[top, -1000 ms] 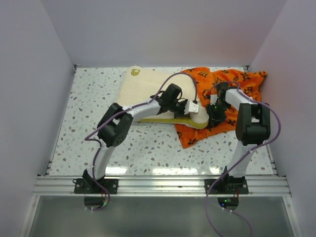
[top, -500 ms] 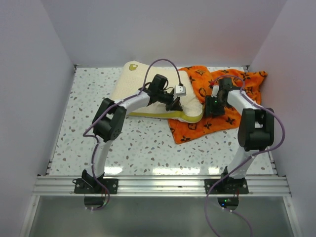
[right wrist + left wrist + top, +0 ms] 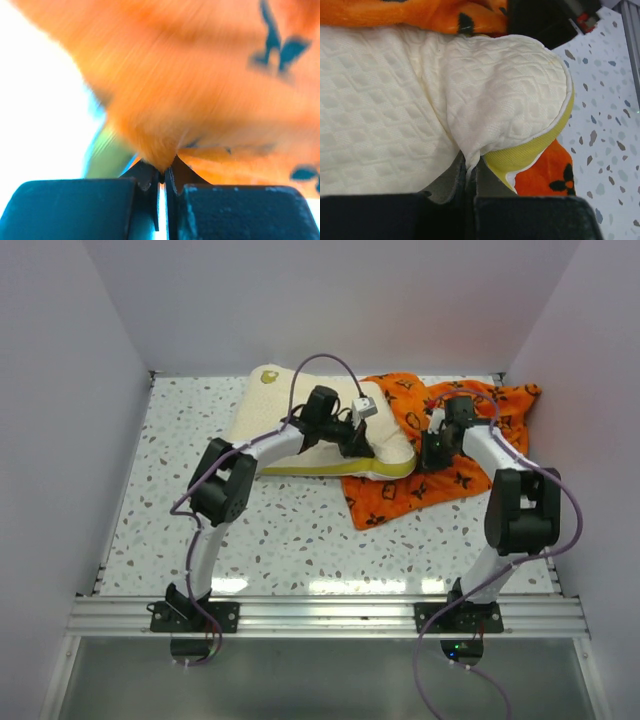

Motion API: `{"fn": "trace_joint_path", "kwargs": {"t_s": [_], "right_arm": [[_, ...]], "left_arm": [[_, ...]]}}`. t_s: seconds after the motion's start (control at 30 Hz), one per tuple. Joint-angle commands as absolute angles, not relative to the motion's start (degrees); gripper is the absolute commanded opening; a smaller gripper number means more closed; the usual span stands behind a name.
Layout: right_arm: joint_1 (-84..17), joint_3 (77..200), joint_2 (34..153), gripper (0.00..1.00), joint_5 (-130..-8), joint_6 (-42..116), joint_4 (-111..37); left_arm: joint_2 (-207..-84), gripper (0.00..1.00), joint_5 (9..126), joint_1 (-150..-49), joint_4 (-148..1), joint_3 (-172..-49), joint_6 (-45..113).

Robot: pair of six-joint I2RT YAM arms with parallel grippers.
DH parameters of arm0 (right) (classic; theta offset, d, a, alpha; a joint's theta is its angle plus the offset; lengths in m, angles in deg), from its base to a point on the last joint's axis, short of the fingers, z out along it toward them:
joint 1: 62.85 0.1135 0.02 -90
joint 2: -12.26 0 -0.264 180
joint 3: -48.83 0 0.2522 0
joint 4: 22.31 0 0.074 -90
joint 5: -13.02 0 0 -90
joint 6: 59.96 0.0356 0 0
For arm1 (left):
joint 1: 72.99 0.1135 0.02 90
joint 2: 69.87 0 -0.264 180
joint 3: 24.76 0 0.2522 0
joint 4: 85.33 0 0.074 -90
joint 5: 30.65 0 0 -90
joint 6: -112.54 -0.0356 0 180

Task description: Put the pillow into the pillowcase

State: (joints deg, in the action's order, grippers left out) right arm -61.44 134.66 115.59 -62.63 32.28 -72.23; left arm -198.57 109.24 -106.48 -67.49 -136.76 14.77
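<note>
Item: pillow (image 3: 268, 412), cream, quilted, with a yellow band along its near edge, lying flat on the speckled counter (image 3: 300, 530) at the far middle. Its long axis runs across the counter from far left to near right, and the rounded right-hand corner points at the right arm. That corner rests on the pillowcase (image 3: 405, 495), an orange fabric with dark motifs, rumpled and spread over the far right of the counter. Whether the corner has entered the opening cannot be told. Left hand (image 3: 365, 445): pressed together, pinching a tuck of the pillow's (image 3: 395, 115) cover just behind that corner, beside the yellow band. The wrist view shows the cloth drawn into the left hand (image 3: 470, 167), with orange pillowcase (image 3: 545, 172) beneath. The hold looks meant to steer the leading corner. Right hand (image 3: 428, 452): pressed together just beside the pillow's corner, pinching a fold of pillowcase (image 3: 200, 90) that rises to a peak from the right hand (image 3: 164, 172). This is probably a lip of the mouth, held up to receive the corner. The wrist view is blurred, so one layer or two cannot be told. Judgement: insertion barely begun.
</note>
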Motion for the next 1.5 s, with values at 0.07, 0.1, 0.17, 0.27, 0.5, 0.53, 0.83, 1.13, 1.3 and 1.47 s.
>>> {"fn": "trace_joint_path", "kwargs": {"t_s": [0.07, 0.1, 0.17, 0.27, 0.5, 0.53, 0.83, 1.13, 1.3, 1.47], "right_arm": [[-61.2, 134.2, 101.0, 0.00, -52.7, 30.3, -79.2], [-61.2, 133.9, 100.0, 0.00, -51.9, 28.1, -79.7], [-61.2, 132.5, 97.8, 0.00, -50.4, 27.4, -80.2], [-60.9, 130.8, 96.8, 0.00, -47.0, 27.2, -80.3], [-57.6, 129.3, 99.0, 0.00, -41.9, 27.8, -80.0], [-57.0, 129.6, 99.2, 0.00, -40.8, 28.4, -79.5], [-53.3, 131.2, 98.4, 0.00, -29.8, 37.2, -70.2], [-53.6, 127.5, 97.4, 0.00, -44.2, 34.3, -69.5], [-53.5, 126.0, 100.7, 0.00, -48.1, 34.0, -68.8], [-53.4, 129.6, 106.6, 0.00, -55.0, 34.3, -68.9]], "left_arm": [[-194.9, 0.00, 99.5, -107.6, -79.8, -137.3, 29.8], [-194.8, 0.00, 98.2, -108.1, -80.3, -137.1, 30.1], [-195.0, 0.00, 95.7, -108.9, -81.2, -137.1, 30.9], [-197.0, 0.00, 92.6, -110.2, -82.9, -139.2, 33.9], [-201.0, 0.00, 96.0, -112.1, -92.6, -141.9, 44.6], [-200.9, 0.00, 95.2, -112.6, -92.8, -142.0, 44.7], [-204.5, 0.00, 97.8, -113.1, -111.2, -137.8, 66.7], [-193.9, 0.72, 108.7, -105.3, -116.2, -120.8, 67.6], [-178.6, 0.81, 101.1, -100.2, -81.1, -116.1, 29.9], [-172.0, 0.82, 96.7, -98.7, -63.6, -113.6, 4.0]]}}
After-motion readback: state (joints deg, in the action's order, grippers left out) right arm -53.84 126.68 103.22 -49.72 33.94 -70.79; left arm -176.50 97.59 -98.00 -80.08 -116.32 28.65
